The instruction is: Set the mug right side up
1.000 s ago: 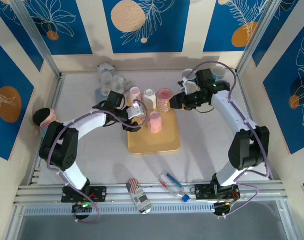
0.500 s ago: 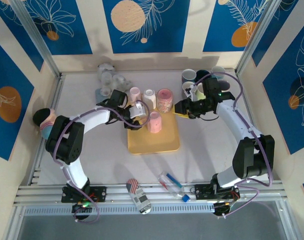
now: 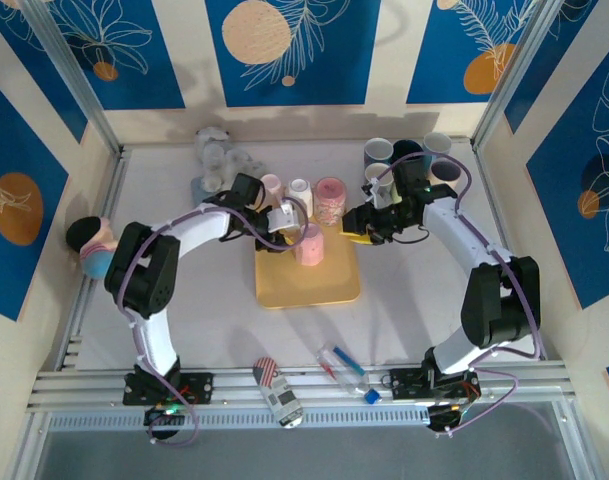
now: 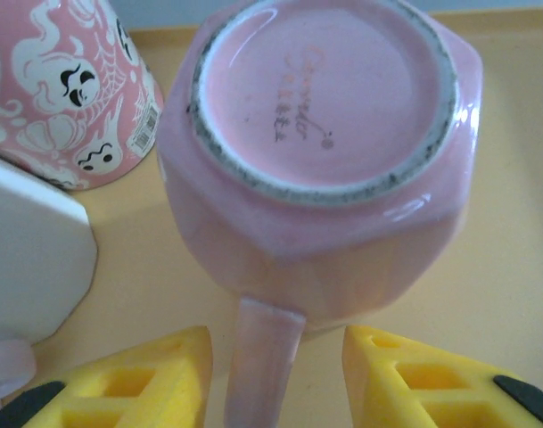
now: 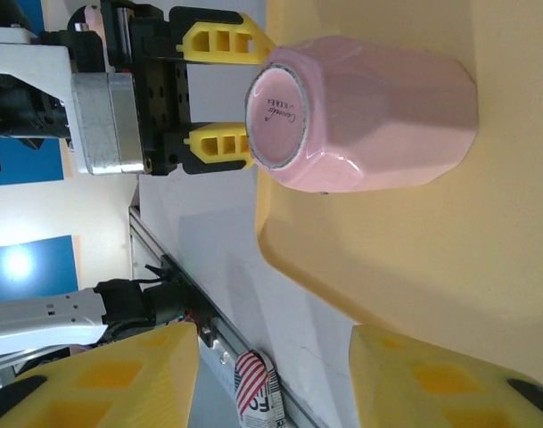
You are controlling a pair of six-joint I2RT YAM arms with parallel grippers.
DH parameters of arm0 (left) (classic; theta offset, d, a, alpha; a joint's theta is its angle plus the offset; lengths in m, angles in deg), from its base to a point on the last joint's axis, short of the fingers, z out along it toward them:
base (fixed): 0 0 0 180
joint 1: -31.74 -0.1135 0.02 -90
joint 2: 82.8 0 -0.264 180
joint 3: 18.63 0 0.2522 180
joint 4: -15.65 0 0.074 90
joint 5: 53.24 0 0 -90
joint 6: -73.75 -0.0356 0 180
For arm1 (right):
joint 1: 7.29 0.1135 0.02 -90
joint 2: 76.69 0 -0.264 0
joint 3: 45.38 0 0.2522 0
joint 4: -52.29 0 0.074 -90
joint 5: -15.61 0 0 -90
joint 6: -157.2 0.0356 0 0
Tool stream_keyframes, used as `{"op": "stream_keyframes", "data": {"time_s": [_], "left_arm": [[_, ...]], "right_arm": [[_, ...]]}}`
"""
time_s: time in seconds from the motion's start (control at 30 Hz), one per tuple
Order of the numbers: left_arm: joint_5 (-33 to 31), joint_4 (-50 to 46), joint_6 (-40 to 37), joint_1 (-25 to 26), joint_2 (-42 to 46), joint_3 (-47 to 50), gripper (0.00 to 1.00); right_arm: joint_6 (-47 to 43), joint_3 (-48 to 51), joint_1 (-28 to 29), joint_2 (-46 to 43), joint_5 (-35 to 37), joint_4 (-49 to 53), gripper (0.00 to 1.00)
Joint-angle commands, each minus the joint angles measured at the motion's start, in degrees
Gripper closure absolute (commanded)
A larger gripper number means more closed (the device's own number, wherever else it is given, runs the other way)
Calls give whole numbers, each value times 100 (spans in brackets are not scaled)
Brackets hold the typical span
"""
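Closest to me, along the front rail between the arm bases, a small striped object (image 3: 267, 371), a grey gadget (image 3: 285, 406) and a clear tube (image 3: 339, 361) lie loose. Beyond them sits the yellow tray (image 3: 309, 285). The pink mug (image 3: 310, 243) stands on the tray's back half, upside down, rim on the tray and base facing up. Off at the table's left edge rests a dark and pink ball (image 3: 87, 240). The left gripper (image 4: 275, 343) reaches the mug from its left side. On my left wrist camera the mug's handle (image 4: 264, 357) points straight back at me and runs between the yellow fingers (image 4: 128, 383). They stand apart with a sliver of daylight on either side of the handle, so I read it as straddling, not clamped. The right gripper (image 5: 273, 337) hangs at the tray's right edge, facing the mug from the opposite side. Its jaws are apart with nothing between them, and the mug is clear of its fingertips. At the tray's back edge three more cups stand in a row: a plain pink cup (image 3: 271, 187), a white cup (image 3: 300, 194) and a patterned pink cup (image 3: 330, 198). The patterned one is just beside the mug. Farthest back I see a cluster of mugs (image 3: 404, 155) in the right corner and a pale plush toy (image 3: 216, 150) on the left.
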Motion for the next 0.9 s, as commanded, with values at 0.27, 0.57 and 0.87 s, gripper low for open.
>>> {"op": "stream_keyframes", "data": {"time_s": [0.27, 0.57, 0.87], "left_arm": [[28, -758, -469, 223, -380, -544, 67], [-21, -1059, -656, 303, -513, -746, 81], [78, -906, -322, 335, -478, -715, 100]], "right_arm": [[-65, 58, -137, -105, -127, 278, 52], [-131, 21, -289, -125, -124, 348, 52], [-114, 123, -354, -237, -80, 339, 53]]}}
